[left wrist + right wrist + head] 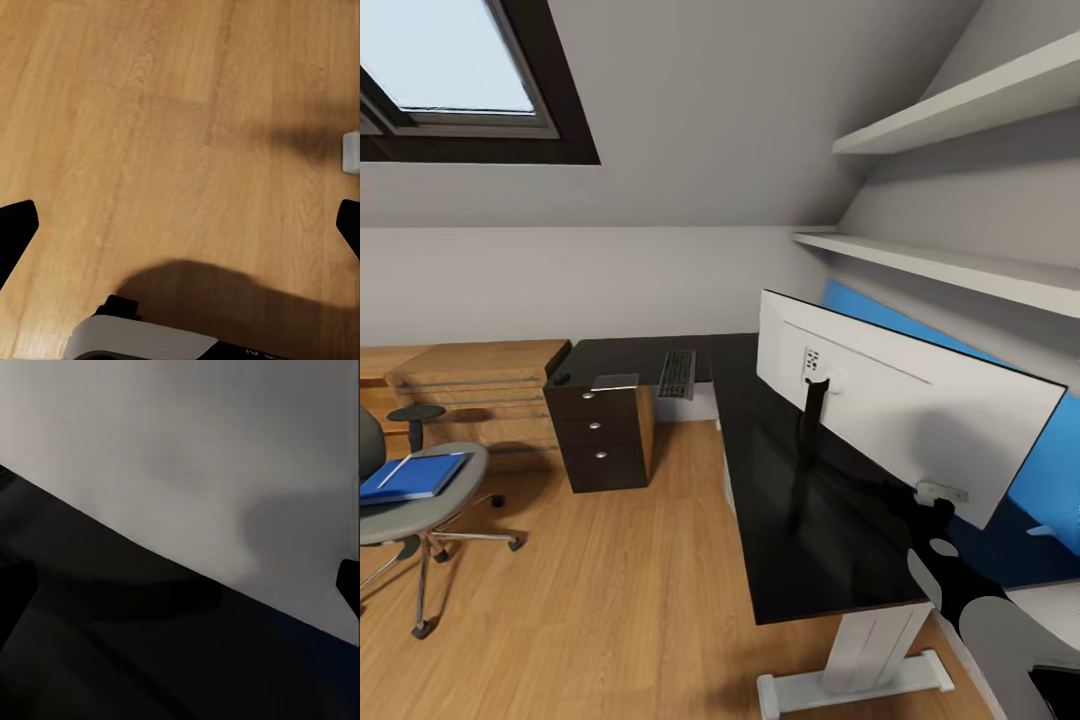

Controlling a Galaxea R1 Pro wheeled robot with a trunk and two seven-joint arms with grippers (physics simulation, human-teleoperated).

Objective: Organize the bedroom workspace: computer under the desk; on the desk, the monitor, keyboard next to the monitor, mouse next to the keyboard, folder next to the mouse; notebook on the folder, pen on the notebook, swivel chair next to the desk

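Observation:
The monitor (880,400) stands on the black desk (800,540) with its white back (210,457) towards me. My right gripper (938,497) is up against the monitor's lower back edge, and in the right wrist view its fingertips (349,581) stand wide apart, so the right gripper (180,585) is open. On the desk's far wing lies the dark keyboard (677,374), with a small dark mouse (561,378) further left. A grey flat item, perhaps the notebook (615,381), rests between them. The blue folder (412,476) lies on the swivel chair (420,510). Over bare floor, my left gripper (180,225) is open.
A dark drawer unit (600,435) stands under the desk's far wing, beside a low wooden cabinet (480,385). Wall shelves (950,265) hang above the monitor. The desk's white foot (850,685) sits close to me. Wooden floor (610,580) lies between chair and desk.

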